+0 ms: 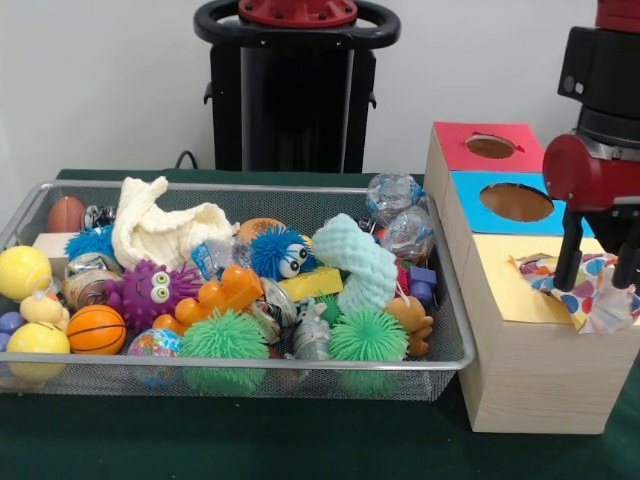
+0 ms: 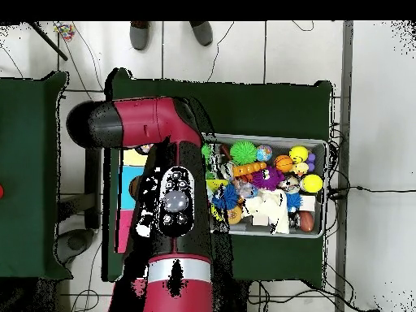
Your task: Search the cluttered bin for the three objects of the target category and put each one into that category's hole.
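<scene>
Front view, left to right. Wire mesh bin (image 1: 455, 330) fills left and centre of frame, packed with toys: yellow balls (image 1: 22, 270) at far left, small basketball (image 1: 96, 329), purple spiky creature (image 1: 152, 291), white knitted cloth (image 1: 160, 232), orange rubber toy (image 1: 222, 295), green spiky balls (image 1: 224, 338), blue fuzzy ball with eyes (image 1: 280, 252), mint foam piece (image 1: 360, 262), and clear crinkly wrapped balls (image 1: 398, 212) in the bin's upper right corner.

Right of the bin stands the wooden sorting box (image 1: 520, 380) with red, blue and yellow tops. Red and blue holes show. The yellow section's hole is covered by a colourful dotted plastic wrapper (image 1: 585, 285), which looks like the target item now at the drop point.

Wrapper judged very light, thin, crinkly and limp. It will fold and may snag on the hole edge, so best pinched at a bunched fold.

Gripper (image 1: 598, 262) sits at right edge of frame, pointing straight down over the yellow section, fingers (image 1: 568, 255) parted on either side of the wrapper, not clearly pinching it.

Overhead view: arm (image 2: 175, 203) reaches over the box at centre left, covering most of it.
</scene>
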Tool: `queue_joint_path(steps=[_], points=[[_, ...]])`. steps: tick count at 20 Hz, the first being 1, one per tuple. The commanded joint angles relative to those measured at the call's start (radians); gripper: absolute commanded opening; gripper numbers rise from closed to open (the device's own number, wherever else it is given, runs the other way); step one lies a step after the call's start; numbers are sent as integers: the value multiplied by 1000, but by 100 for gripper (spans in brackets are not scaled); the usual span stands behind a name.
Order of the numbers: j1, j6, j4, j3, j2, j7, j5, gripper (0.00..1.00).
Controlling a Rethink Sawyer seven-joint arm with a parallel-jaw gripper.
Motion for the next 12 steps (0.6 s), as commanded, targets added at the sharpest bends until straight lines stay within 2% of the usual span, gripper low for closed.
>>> queue_joint_path(steps=[1, 12], points=[[-31, -76, 161, 40, -18, 40, -70, 100], [-28, -109, 187, 31, -20, 69, -109, 100]])
